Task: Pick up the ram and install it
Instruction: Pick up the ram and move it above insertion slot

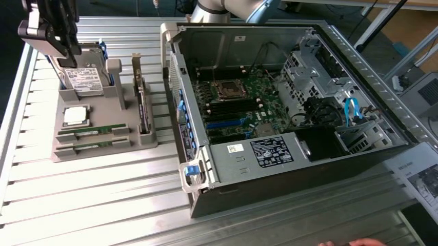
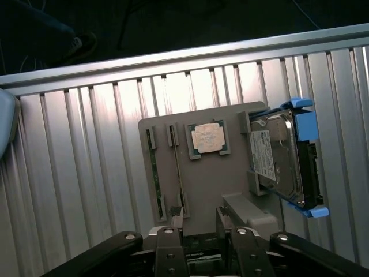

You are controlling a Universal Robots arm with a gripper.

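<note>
While the two ram sticks (image 1: 91, 132) rest side by side in their own narrow slots at the near end of the grey holder (image 1: 102, 154), the gripper (image 1: 65, 54) hangs high above the middle of that holder, to one side of the hard drive (image 1: 85, 79) standing in its cradle, so it is well apart from the sticks and touches nothing. In the wrist view the fingers (image 2: 242, 251) stand part open with bare grey holder showing between them, and they carry nothing. Each stick seems to sit on its long edge between small posts, probably so that its thin top is free to be pinched from above and its position is known. The square processor (image 1: 75, 116) lies in a shallow recess between the sticks and the hard drive, and a taller card (image 1: 142, 107) stands upright along the side of the holder nearest the computer case (image 1: 287, 169). The case lies on its side on the ribbed metal counter (image 1: 102, 205), at the exterior view's right, with its cover off and the board facing up, which likely leaves the sockets reachable from above. Judging by both sticks sitting in the holder, the pick-up is not yet made. A person's hand (image 1: 352, 242) shows at the counter's near edge, away from the work
</note>
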